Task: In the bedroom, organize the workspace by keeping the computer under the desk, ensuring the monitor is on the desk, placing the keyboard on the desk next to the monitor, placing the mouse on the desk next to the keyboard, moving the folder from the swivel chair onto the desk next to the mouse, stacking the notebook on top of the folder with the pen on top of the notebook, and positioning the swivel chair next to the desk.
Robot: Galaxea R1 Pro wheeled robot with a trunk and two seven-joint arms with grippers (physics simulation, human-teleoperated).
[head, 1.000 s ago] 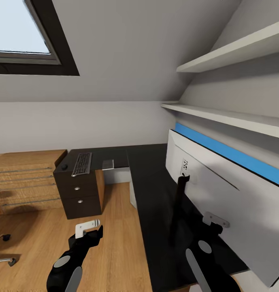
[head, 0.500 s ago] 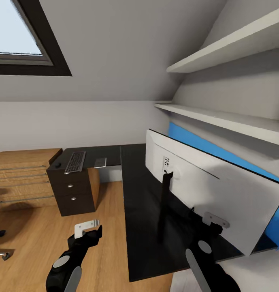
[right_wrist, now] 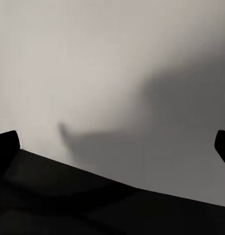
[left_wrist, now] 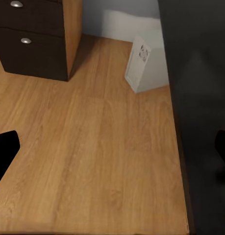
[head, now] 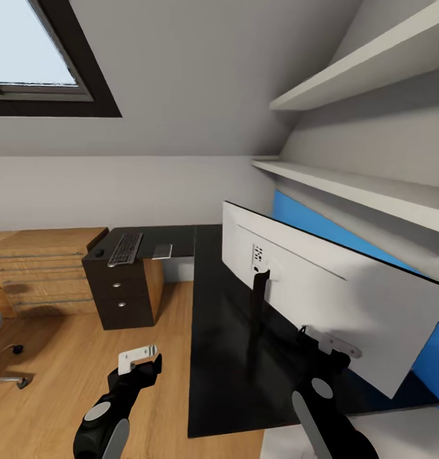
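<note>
**Both grippers empty, monitor back-on atop desk**

Nearest, at 7 o'clock in the head view: left gripper (head: 143, 358) over bare wood floor (head: 60, 376), jaws apart, nothing between them; same gap plain in the left wrist view, with dark fingertips (left_wrist: 4, 152) at either edge. At 5 o'clock: right gripper (head: 324, 349) over the desk (head: 225, 357), close behind the monitor (head: 321, 299); fingertips (right_wrist: 5, 147) wide apart in the right wrist view, gripping nothing, facing the pale rear panel and the black desktop.

Toward centre and 3 o'clock: monitor standing on the desk, white back turned to the head camera, thin black stand (head: 257, 306) planted on the desktop. Behind it, at 3 o'clock, blue wall panel (head: 308, 223).

Under the desk edge in the left wrist view: computer (left_wrist: 144, 63), white tower on the floor, tilted in that picture, near the black drawers (left_wrist: 29, 44).

At 8 o'clock, by the frame edge: part of the chair (head: 6, 376) base.

Farther, at 9 o'clock: keyboard (head: 125, 248) on the far desk wing above the drawers, mouse (head: 100, 253) just beside it, a small grey flat thing (head: 162, 251) on its other side. Wooden cabinet (head: 41, 271) next to the drawers.

Farthest, at 11 o'clock: skylight (head: 34, 57); at 2 o'clock, shelves (head: 359, 191).
</note>
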